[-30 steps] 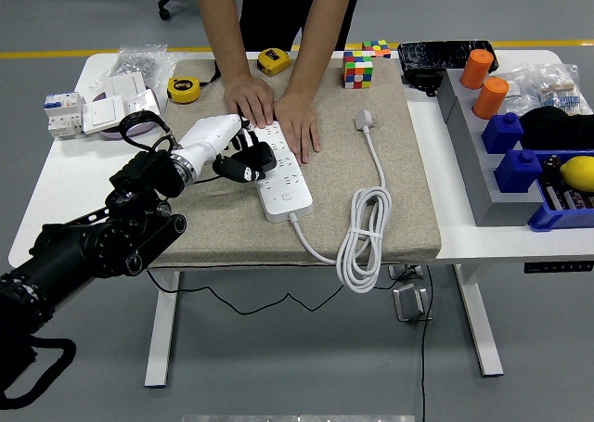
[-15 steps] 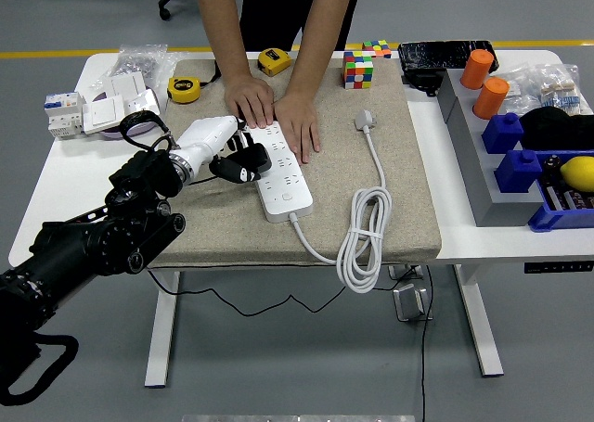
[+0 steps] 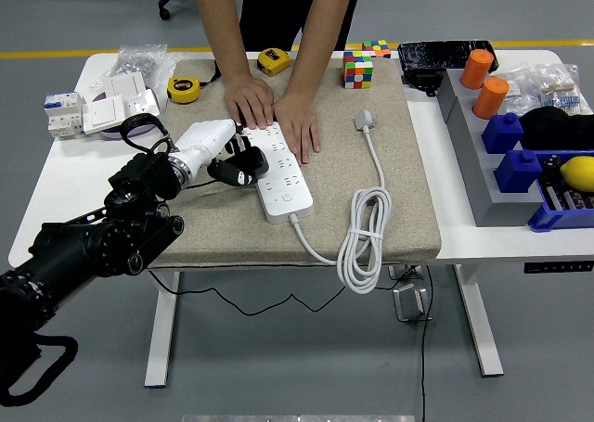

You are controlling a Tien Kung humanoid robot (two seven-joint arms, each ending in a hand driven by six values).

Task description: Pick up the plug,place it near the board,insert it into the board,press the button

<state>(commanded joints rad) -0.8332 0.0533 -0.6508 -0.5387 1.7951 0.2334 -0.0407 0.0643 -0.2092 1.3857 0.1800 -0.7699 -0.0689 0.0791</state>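
Beige mat (image 3: pixel 232 232) on white table (image 3: pixel 56 190), grey floor (image 3: pixel 306 366)

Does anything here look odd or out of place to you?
Nothing is spilled or broken. One oddity: the power strip lies slanted on the beige mat, and a person's hands press on its far end, as if to steady it, while the robot's left hand holds a black plug at its edge.

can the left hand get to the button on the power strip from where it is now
Probably yes. The left hand sits at the power strip's left edge, and the near end with the button lies uncovered. The person's hands press only the far end.
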